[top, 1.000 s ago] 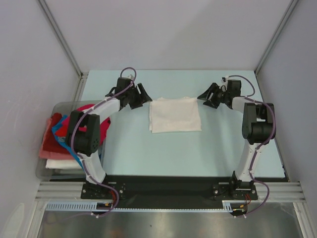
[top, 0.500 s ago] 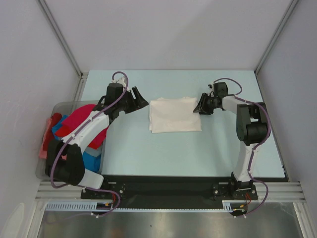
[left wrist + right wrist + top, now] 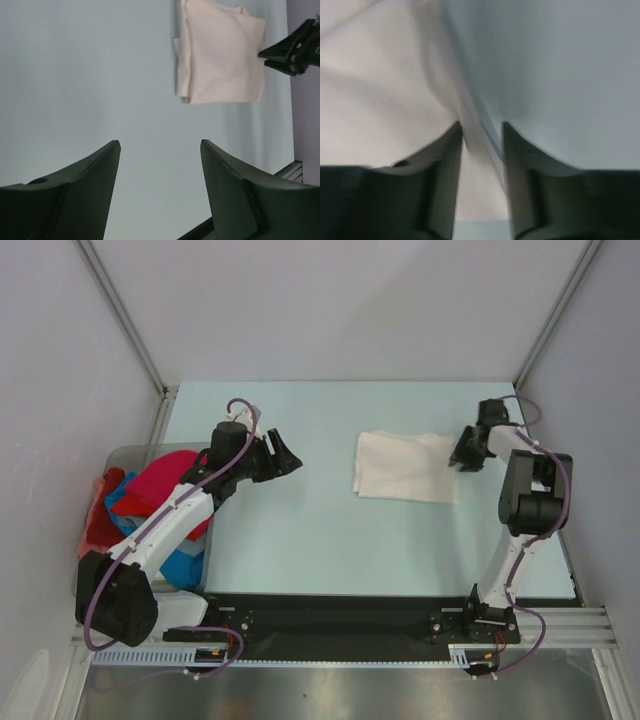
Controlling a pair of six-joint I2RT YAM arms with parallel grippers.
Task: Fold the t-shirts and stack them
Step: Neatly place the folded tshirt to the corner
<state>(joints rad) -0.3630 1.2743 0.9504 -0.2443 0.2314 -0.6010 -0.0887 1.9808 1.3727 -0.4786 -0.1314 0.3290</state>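
Observation:
A folded white t-shirt (image 3: pixel 405 467) lies flat on the pale blue table, right of the middle. My right gripper (image 3: pixel 462 455) is at its right edge, and in the right wrist view (image 3: pixel 481 132) its fingers are opening around a fold of the white cloth (image 3: pixel 380 90). My left gripper (image 3: pixel 285 458) is open and empty, well left of the shirt and above bare table. The left wrist view (image 3: pixel 160 150) shows the shirt (image 3: pixel 220 60) far ahead, with the right gripper (image 3: pixel 295 47) at its edge. More t-shirts, magenta-red (image 3: pixel 160 485), blue (image 3: pixel 185 565) and pink (image 3: pixel 95 530), lie heaped at the left.
The clear grey bin (image 3: pixel 130 450) holding the heaped shirts stands at the table's left edge, beside the left arm. Grey walls and metal frame posts enclose the table. A black base rail (image 3: pixel 340 615) runs along the near edge.
The white shirt has slid to the right, pulled by my right gripper that held its right edge. My left gripper has risen.

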